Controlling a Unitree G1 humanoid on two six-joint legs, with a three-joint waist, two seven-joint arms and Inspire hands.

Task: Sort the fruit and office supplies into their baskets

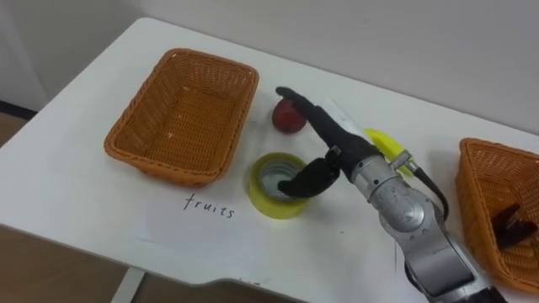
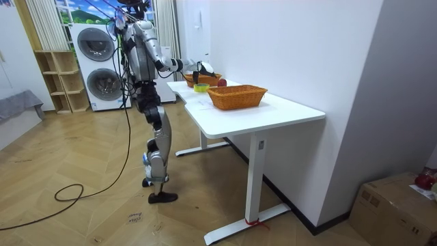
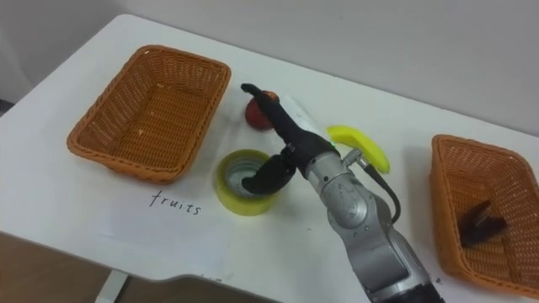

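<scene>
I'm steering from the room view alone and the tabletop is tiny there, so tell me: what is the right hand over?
Observer: The right hand holds straight fingers over the apple, its thumb above the tape roll.
Operator: Anything in the left basket?
Observer: No, the left basket holds nothing.
Operator: And the right basket?
Observer: The right basket holds one dark item; I cannot tell what it is.
</scene>
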